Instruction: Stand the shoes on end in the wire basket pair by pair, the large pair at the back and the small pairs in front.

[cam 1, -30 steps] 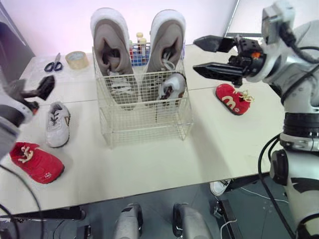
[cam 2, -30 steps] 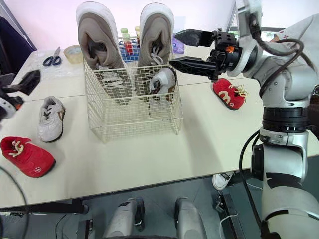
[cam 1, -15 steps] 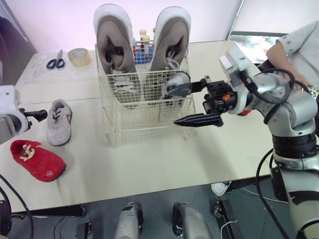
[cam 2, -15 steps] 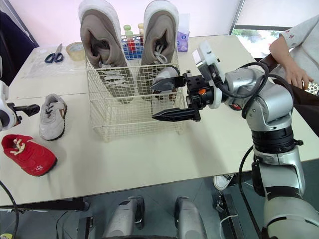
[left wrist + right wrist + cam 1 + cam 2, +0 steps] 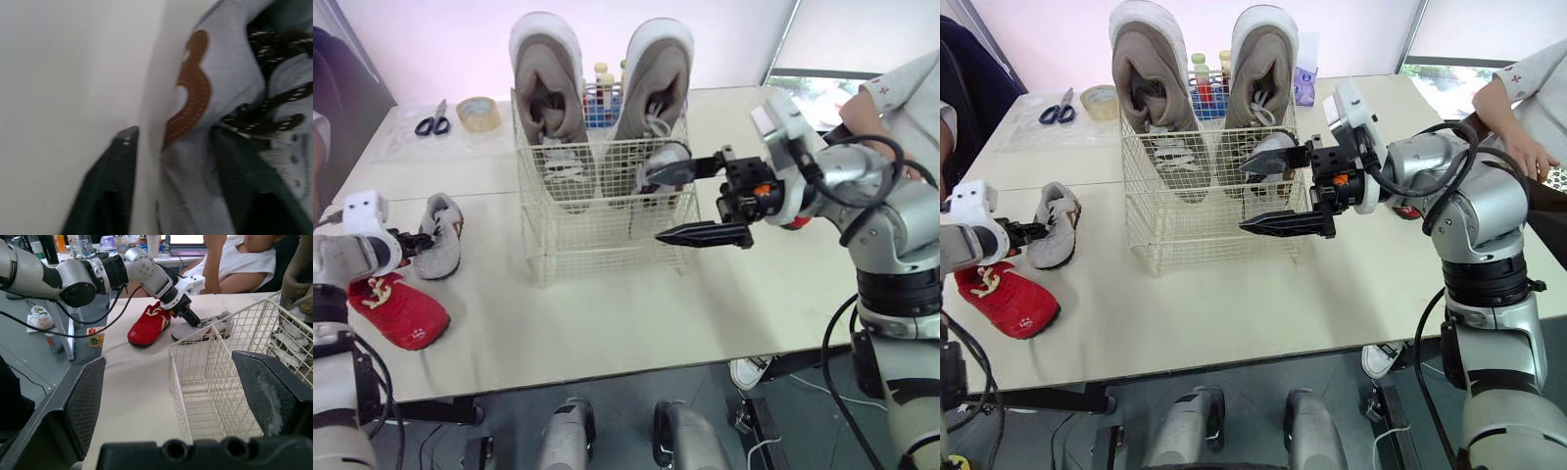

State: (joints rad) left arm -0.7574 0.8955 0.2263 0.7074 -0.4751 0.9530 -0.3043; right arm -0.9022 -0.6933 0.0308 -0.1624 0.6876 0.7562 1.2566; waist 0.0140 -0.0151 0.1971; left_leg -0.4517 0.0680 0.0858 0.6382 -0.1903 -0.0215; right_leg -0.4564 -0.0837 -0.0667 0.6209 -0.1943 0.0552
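The wire basket [image 5: 607, 250] stands mid-table, with the large grey-brown pair [image 5: 548, 83] upright along its back. One small grey shoe [image 5: 663, 160] stands in its right front. My right gripper [image 5: 656, 206] hovers open and empty at the basket's right front corner. On the table to the left lies the other small grey shoe [image 5: 440, 245]. My left gripper [image 5: 411, 239] is closing on its side wall, one finger [image 5: 110, 191] outside and the other inside. A red shoe [image 5: 401, 308] lies just in front of it. Another red shoe [image 5: 1408, 210] peeks out behind my right arm.
Scissors [image 5: 433, 123] and a tape roll [image 5: 478, 113] lie at the back left, and bottles [image 5: 603, 93] stand behind the basket. A person [image 5: 901, 93] stands at the table's right end. The table's front edge runs close below the red shoe.
My left gripper has come down onto the small grey shoe and is closing on its side. My right arm swung from above the right red shoe to the basket's front and now holds there.
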